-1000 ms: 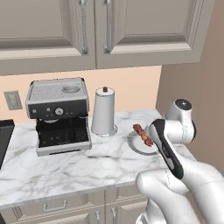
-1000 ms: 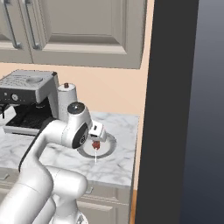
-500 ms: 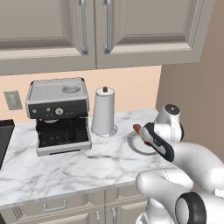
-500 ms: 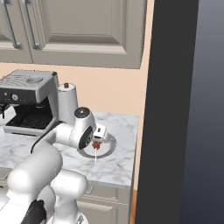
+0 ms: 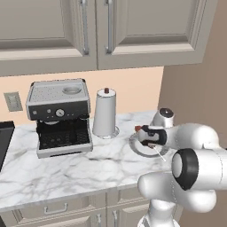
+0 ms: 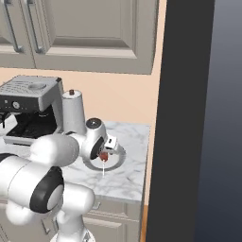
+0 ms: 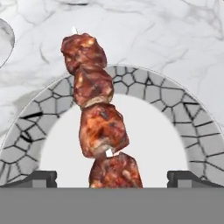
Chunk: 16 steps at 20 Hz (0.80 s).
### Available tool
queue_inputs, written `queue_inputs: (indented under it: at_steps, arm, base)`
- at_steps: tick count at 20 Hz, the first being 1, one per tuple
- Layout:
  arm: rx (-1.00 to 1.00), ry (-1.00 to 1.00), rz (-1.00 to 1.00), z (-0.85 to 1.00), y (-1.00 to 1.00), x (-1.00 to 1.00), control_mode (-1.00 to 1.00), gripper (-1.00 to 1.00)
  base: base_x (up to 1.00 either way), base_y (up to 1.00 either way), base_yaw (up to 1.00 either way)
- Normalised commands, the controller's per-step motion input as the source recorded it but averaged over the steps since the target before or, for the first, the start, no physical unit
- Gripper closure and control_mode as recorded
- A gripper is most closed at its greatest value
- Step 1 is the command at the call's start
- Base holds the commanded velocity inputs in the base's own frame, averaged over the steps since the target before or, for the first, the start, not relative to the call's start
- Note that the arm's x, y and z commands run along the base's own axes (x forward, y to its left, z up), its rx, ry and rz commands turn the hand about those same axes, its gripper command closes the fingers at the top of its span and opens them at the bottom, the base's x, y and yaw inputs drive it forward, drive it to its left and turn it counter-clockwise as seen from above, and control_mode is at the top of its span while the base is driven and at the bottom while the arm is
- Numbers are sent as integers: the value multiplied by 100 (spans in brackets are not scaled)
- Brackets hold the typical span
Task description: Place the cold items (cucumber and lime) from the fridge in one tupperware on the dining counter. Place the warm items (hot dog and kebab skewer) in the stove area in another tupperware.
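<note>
The kebab skewer (image 7: 96,118), a stick of reddish-brown meat chunks, lies across a round plate (image 7: 175,100) with a cracked grey rim and a white middle. My gripper (image 7: 113,178) hovers right over it, open, with one fingertip (image 7: 41,177) on each side of the nearest chunk and not touching it. From the base, the gripper (image 5: 144,135) hangs just above the plate (image 5: 135,150) on the white marble top, and the kebab skewer (image 6: 103,157) shows red under the hand. The gripper (image 6: 105,150) points down at the plate (image 6: 119,158).
A steel coffee machine (image 5: 60,117) and a paper towel roll (image 5: 105,113) stand left of the plate. Cream wall cabinets hang overhead. A tall dark panel (image 6: 189,118) closes the counter's right end. The range's black edge (image 5: 3,137) shows at far left.
The arm has folded closer to the base and the hand has sunk toward the plate, over the kebab. The jaws stayed wide apart and the kebab did not move.
</note>
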Motion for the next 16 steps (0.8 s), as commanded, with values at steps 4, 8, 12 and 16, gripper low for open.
queue_inputs:
  at_steps: [4,8,12,16]
  arm:
    - [0,0,0,-32,0,37,-100,-100]
    - [0,0,0,-34,0,35,-100,-100]
    - [0,1,0,-37,0,33,-100,100]
    - [0,0,0,-27,-1,7,-100,100]
  base:
    - [0,0,0]
    - [0,0,0]
    - [0,0,0]
    - [0,0,0]
